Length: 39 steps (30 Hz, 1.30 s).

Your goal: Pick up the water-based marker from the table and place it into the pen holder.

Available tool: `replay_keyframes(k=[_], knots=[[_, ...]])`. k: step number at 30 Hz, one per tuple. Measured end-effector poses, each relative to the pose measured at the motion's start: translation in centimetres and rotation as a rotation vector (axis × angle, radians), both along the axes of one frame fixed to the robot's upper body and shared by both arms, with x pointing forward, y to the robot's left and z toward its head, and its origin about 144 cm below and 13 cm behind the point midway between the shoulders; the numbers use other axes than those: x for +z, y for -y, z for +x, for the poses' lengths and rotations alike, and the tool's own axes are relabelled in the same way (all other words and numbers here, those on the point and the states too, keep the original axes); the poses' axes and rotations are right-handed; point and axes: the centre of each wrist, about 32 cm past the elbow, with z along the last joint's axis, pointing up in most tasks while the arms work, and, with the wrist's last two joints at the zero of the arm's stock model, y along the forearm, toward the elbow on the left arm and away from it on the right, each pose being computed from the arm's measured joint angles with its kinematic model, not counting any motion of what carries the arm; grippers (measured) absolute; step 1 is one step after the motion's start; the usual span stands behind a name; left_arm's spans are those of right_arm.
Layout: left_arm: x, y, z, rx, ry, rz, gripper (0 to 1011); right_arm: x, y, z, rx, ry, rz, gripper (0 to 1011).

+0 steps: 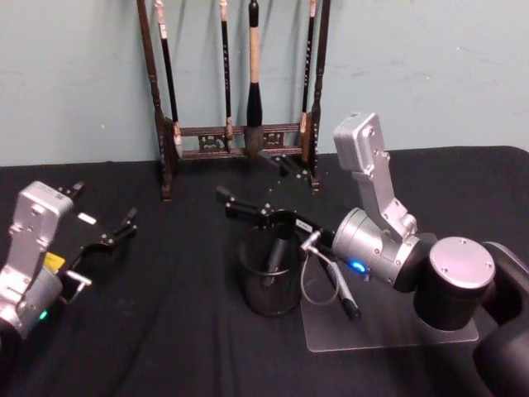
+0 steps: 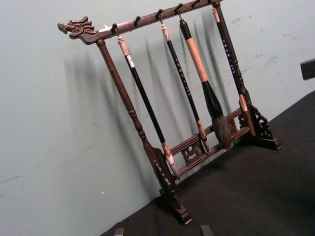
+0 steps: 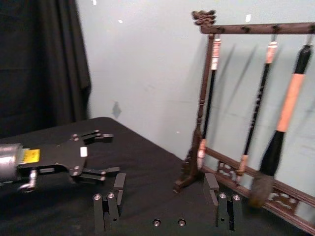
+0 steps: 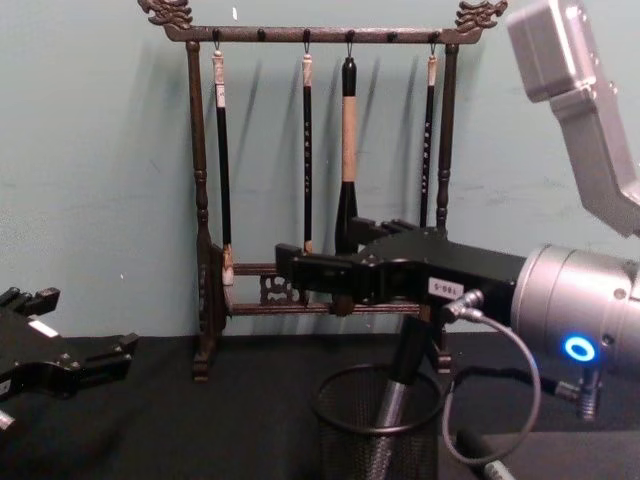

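The water-based marker (image 1: pixel 275 258) leans inside the pen holder (image 1: pixel 252 291) on the tabletop (image 1: pixel 165 331) in your head view. The right gripper (image 1: pixel 248 180) hovers above the cup with its fingers spread, which suits a release, and the left gripper (image 1: pixel 106 205) sits well apart, fingers also spread. Your right wrist view shows that same wide gap between the right arm's fingers (image 3: pixel 114 196). In your chest view the marker rests tilted against the mesh wall, so the placing looks done.

Head view looks down from above onto the black table (image 1: pixel 165 331); chest view looks level and close across it; both wrist views face the back wall (image 2: pixel 49 147); all four share the wooden brush rack (image 1: pixel 234 131).
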Motion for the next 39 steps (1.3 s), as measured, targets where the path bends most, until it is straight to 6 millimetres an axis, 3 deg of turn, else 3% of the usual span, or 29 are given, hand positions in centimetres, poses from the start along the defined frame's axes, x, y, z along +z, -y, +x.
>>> replay_keyframes(k=[13, 16, 23, 39], knots=[[0.0, 0.0, 0.0, 0.0, 0.0, 0.0, 1001, 1.2, 1.4, -1.2, -0.191, 0.014, -0.039, 1000], [0.0, 0.0, 0.0, 0.0, 0.0, 0.0, 1001, 1.6, 3.1, -2.0, -0.302, -0.01, -0.084, 1000], [0.0, 0.0, 0.0, 0.0, 0.0, 0.0, 1001, 1.7, 4.4, -3.1, -0.407, -0.062, -0.145, 1000], [0.0, 0.0, 0.0, 0.0, 0.0, 0.0, 1001, 1.7, 4.0, -4.6, -0.472, -0.194, -0.237, 1000]])
